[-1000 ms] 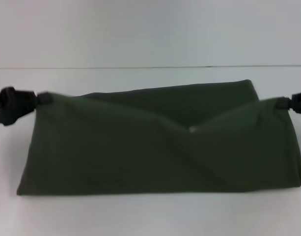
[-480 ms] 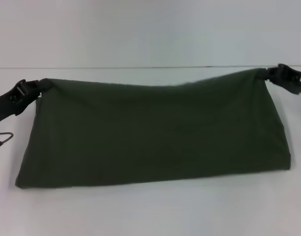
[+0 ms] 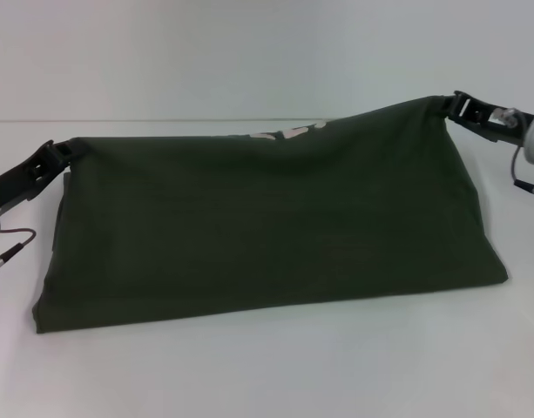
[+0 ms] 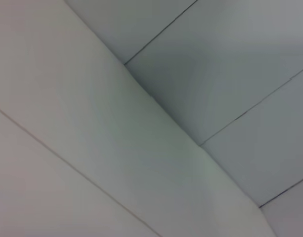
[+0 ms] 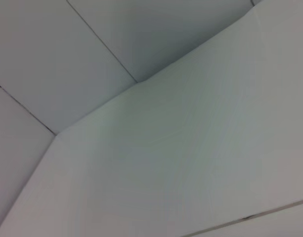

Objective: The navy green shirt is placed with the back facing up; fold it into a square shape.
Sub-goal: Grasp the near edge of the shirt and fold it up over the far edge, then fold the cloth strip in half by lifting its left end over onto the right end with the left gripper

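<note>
Both black grippers, left gripper [image 3: 64, 150] mid-left and right gripper [image 3: 451, 104] upper right, stay clamped on the large dark olive-green soft-fabric shirt [image 3: 267, 226], whose pinched edge has come down and moved back over the white table [image 3: 267, 374], so this fold looks nearly laid.

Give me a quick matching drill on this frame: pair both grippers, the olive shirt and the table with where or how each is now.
Things:
1. left gripper
2. right gripper
3. large dark olive-green T-shirt of soft fabric
4. white table

States:
A. near fold resting on the surface, far edge lifted
B. clamps the higher shirt corner
C. bare strip in front of the cloth
D. clamps the lower shirt corner

Pairs: 1-D, 2-B, 3-A, 4-C
</note>
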Robot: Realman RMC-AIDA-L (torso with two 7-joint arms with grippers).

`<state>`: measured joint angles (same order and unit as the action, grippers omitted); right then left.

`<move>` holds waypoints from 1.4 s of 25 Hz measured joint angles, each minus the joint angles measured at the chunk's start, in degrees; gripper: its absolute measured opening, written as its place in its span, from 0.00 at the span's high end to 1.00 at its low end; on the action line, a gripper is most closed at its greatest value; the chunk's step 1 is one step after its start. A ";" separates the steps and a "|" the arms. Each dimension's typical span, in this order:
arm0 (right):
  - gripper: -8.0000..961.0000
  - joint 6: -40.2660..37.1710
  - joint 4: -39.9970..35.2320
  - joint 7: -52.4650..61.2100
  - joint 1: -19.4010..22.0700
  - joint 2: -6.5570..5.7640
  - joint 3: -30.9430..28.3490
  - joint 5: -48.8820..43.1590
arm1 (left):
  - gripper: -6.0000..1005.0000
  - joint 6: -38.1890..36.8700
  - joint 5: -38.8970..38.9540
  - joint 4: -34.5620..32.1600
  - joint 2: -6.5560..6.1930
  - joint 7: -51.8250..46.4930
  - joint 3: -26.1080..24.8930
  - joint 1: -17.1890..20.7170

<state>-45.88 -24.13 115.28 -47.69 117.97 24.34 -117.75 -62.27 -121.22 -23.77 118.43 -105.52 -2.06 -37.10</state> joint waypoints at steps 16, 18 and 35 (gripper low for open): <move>0.94 9.23 3.82 -14.70 -1.27 1.81 0.15 5.50 | 0.86 10.33 4.50 1.81 2.21 5.73 0.46 -2.81; 0.93 9.32 4.63 -18.46 -1.11 1.86 0.19 8.68 | 0.86 9.66 7.01 2.79 2.40 8.57 0.49 -2.68; 0.31 -2.29 4.98 -27.71 3.90 1.52 0.15 16.07 | 0.63 11.71 22.34 5.07 3.37 28.93 0.36 0.83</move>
<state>-48.18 -19.15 87.57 -43.78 119.50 24.49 -101.69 -50.56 -98.88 -18.70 121.80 -76.59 -1.70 -36.27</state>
